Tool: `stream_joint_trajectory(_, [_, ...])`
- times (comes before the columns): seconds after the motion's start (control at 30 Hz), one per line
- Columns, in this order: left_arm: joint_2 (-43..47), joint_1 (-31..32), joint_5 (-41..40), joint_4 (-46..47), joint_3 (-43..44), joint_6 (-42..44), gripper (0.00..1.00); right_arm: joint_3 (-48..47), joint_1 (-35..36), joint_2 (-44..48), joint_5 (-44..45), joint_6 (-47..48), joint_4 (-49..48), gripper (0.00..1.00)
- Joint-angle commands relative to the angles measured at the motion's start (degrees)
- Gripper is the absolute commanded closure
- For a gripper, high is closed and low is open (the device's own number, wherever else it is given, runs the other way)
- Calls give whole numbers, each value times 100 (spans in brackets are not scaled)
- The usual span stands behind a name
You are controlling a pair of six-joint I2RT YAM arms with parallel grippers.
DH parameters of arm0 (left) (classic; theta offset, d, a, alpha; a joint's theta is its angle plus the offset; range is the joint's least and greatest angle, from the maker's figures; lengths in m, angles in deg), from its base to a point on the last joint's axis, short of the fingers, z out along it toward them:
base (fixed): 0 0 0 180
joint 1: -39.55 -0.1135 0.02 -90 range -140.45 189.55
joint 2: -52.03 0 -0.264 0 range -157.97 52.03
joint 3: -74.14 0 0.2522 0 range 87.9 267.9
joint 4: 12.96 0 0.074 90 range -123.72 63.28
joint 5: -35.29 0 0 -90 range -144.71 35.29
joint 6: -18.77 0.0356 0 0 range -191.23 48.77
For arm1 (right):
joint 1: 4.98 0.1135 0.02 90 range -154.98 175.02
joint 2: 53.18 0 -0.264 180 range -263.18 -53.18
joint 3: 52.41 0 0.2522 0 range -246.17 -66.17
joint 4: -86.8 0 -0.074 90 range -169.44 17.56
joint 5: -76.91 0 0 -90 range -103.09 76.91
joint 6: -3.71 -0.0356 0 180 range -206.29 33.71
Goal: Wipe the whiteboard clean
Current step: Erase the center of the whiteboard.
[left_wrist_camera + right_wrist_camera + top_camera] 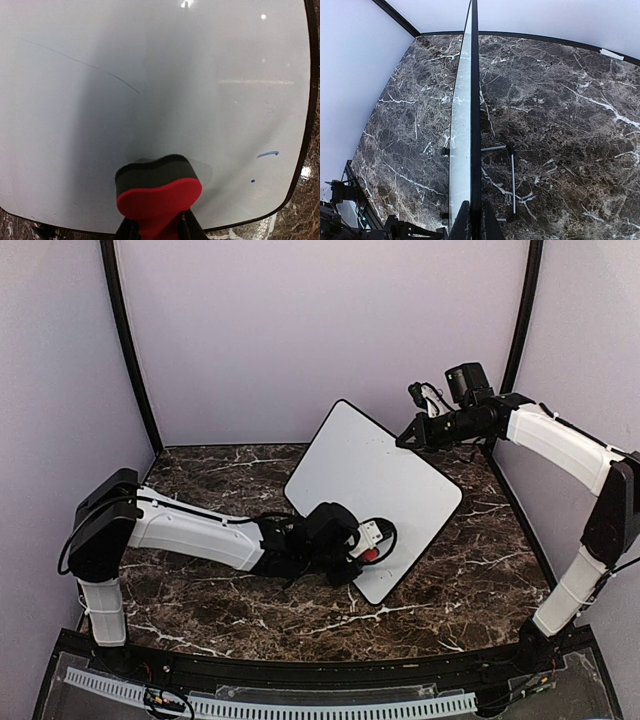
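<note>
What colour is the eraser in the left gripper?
The eraser is red with a dark grey felt layer; clearest in the left wrist view.

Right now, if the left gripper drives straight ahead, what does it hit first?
The whiteboard: the left gripper is shut on a red eraser whose dark pad faces the board's white surface. Whether it already touches, I cannot tell.

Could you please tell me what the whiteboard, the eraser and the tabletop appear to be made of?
Whiteboard: smooth glossy white sheet with thin black edging; lamp glints reflect off it. Eraser: likely foam, matte red over a dark grey layer, with rounded edges. Tabletop: dark brown marble look with white veins, possibly printed laminate.
</note>
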Motion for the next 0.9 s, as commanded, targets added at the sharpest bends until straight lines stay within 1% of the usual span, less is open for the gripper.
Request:
stream_joint_trajectory(0.0, [58,294,304,159,-86,219,100,-82,253,-97,-141,-153,426,100])
stream_joint_trajectory(0.3, [-44,608,404,228,-27,279,100,-78,260,-109,-141,-151,430,100])
stream_joint_trajectory(0.4, [-58,601,86,262,-39,214,100,-84,270,-99,-141,-157,427,100])
stream_joint_trajectory(0.57, [-25,253,-164,140,11,-46,100,-87,278,-88,-135,-150,450,100])
stream_joint_trajectory(0.7, [-20,10,-275,27,64,-56,100,-87,280,-83,-132,-146,452,100])
stream_joint_trajectory(0.87, [-91,-38,-166,-138,266,-103,100,-95,279,-89,-137,-146,451,100])
